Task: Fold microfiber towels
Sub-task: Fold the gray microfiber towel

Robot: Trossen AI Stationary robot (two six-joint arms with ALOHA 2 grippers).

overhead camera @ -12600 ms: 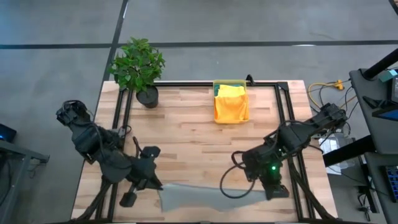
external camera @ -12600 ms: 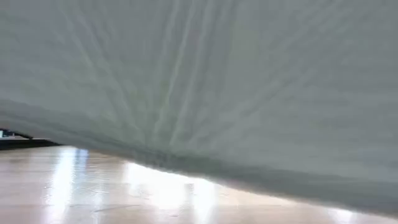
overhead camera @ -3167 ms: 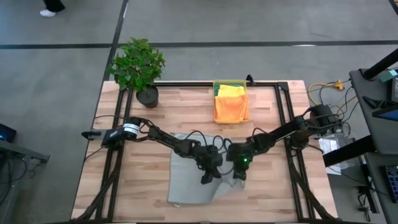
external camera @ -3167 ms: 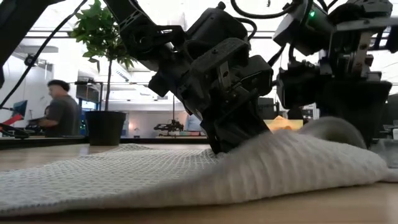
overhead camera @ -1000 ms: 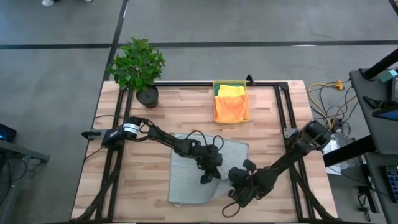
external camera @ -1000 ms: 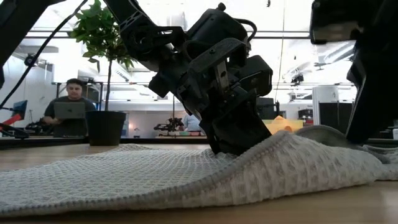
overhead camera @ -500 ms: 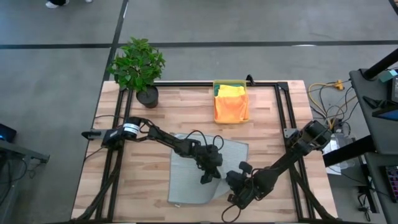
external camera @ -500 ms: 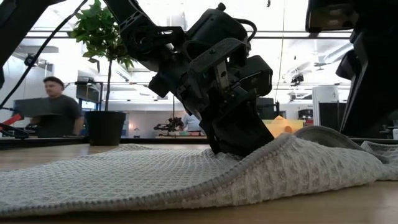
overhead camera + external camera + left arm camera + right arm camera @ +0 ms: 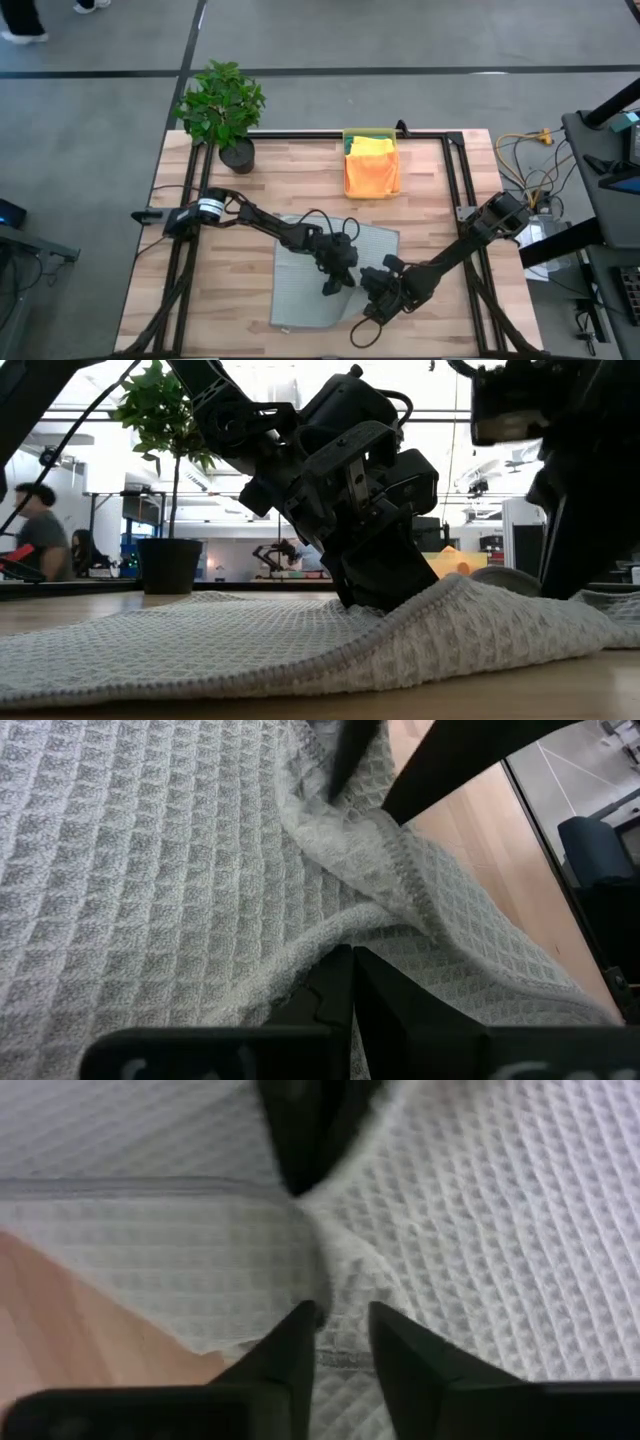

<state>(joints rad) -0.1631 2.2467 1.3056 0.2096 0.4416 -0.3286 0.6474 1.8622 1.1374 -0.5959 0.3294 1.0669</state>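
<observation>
One light grey towel (image 9: 312, 283) spread at lower centre, two towels, yellow (image 9: 372, 147) and orange (image 9: 371, 175), in one yellow bin (image 9: 349, 135) at upper centre, one potted plant (image 9: 221, 108) upper left, two grippers, left (image 9: 332, 287) and right (image 9: 372, 283), one person (image 9: 30, 532) at far left of the low view

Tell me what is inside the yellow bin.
The yellow bin holds a yellow towel, an orange towel draped over its front, and a teal edge. Anything underneath is covered.

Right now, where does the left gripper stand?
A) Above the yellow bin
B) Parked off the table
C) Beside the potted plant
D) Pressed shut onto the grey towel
D: the left gripper is closed, its fingers pressed into the grey towel mid-table.
</observation>
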